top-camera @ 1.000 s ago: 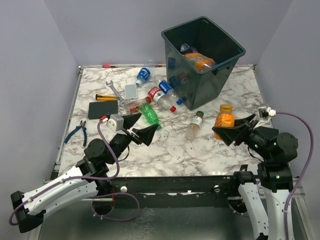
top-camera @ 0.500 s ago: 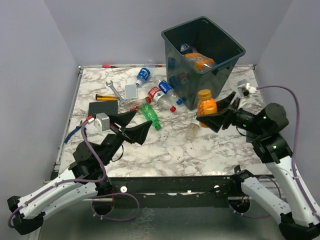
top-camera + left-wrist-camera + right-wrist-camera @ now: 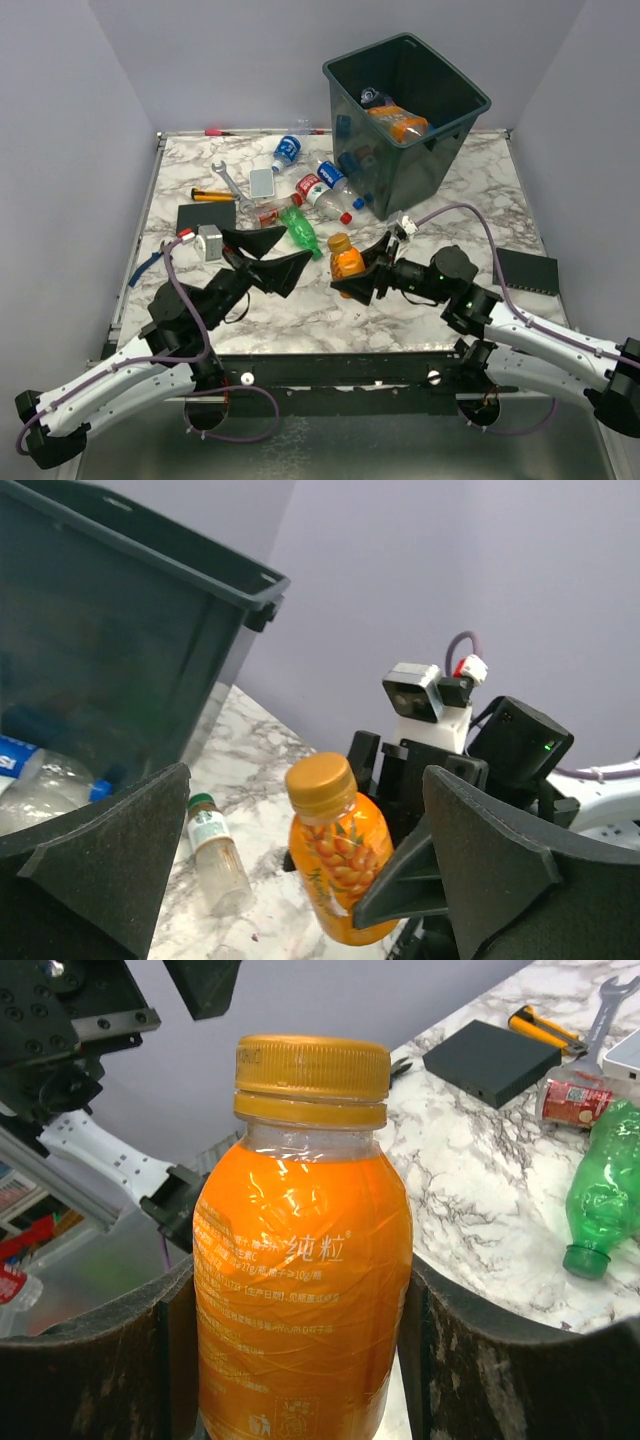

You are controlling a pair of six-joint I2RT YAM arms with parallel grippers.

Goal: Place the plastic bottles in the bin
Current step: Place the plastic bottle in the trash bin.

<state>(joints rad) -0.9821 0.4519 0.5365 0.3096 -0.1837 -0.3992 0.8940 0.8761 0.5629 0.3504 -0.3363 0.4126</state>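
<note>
Orange bottle (image 3: 346,260) clenched in right gripper (image 3: 353,276); left gripper (image 3: 296,244) gapes opposite; green bottle (image 3: 298,230) nearby.

even soft light, likely overhead; faint shadows; glare on orange bottle (image 3: 300,1260); wrist backgrounds slightly blurred.

Orange bottle (image 3: 300,1260), orange cap, clear neck, printed label: upright, pinched between the right gripper (image 3: 352,270) jaws. It sits ahead of the wide-apart left gripper (image 3: 285,255) jaws, not touching them. Small clear green-capped bottle (image 3: 218,855) lies on its side just beside it, on the bin side. Green bottle (image 3: 298,228) lies flat just past the left jaws, cap end nearer them. Clear bottles (image 3: 322,190) with red and blue labels lie clustered farther out, near the bin's base. Bin (image 3: 440,62) is dark grey-green, upright, well beyond both jaws. A second orange bottle (image 3: 398,123) lies inside among others.
</note>
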